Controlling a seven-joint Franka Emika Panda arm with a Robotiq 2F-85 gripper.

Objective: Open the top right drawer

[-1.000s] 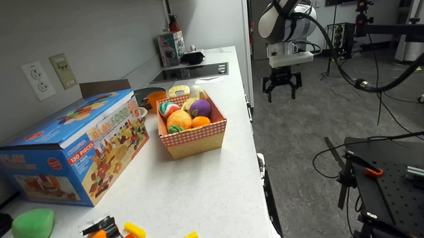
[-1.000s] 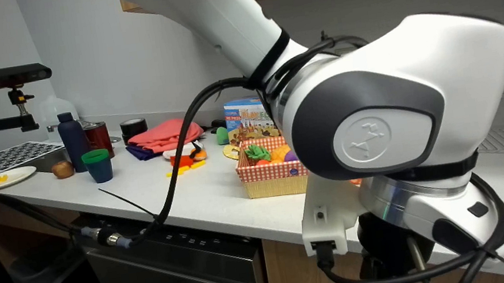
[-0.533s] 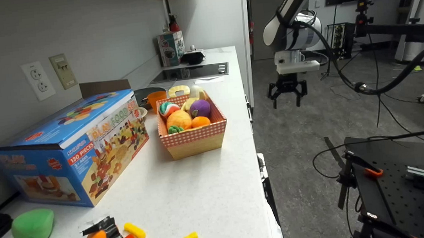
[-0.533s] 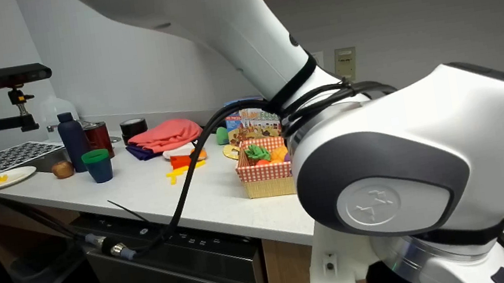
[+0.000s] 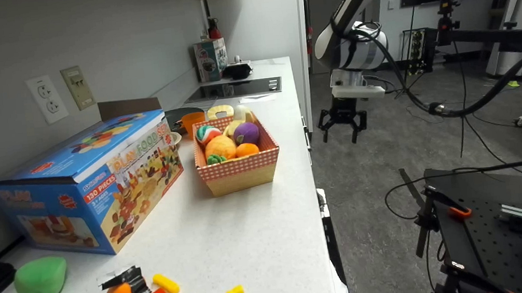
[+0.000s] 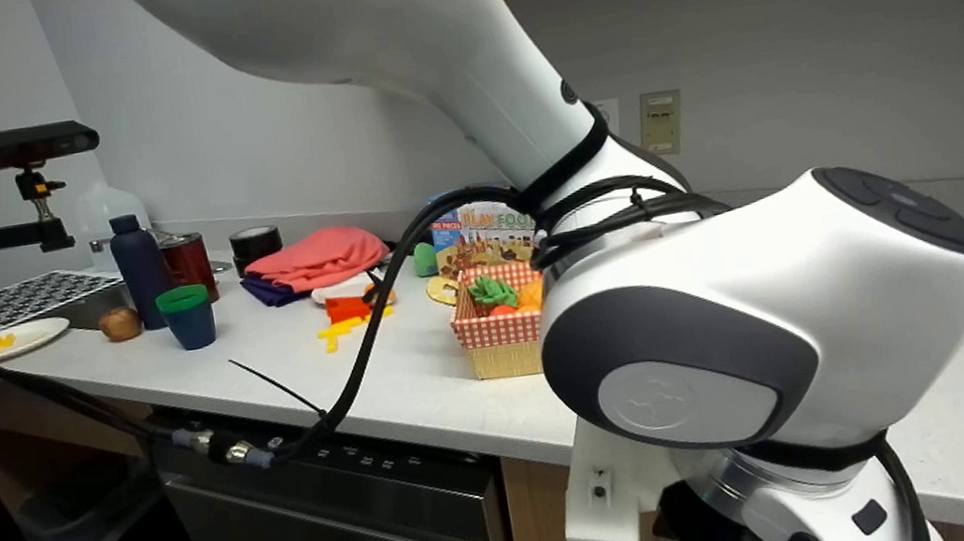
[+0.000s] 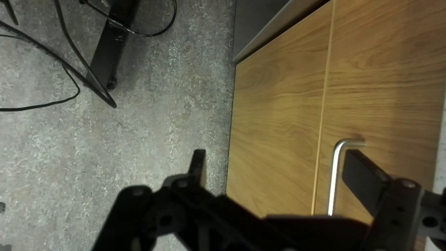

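A long white counter (image 5: 261, 243) stretches away down the room. The robot arm (image 6: 431, 42) hangs past its front edge. Just under the counter, the top right drawer (image 7: 393, 87) sits shut, its front plain wood. The pincer (image 5: 340, 137) tilts downward, spread wide. In the wrist view, one fingertip (image 7: 363, 178) shows beside the drawer's metal handle (image 7: 333, 181); whether they touch, I can't tell.
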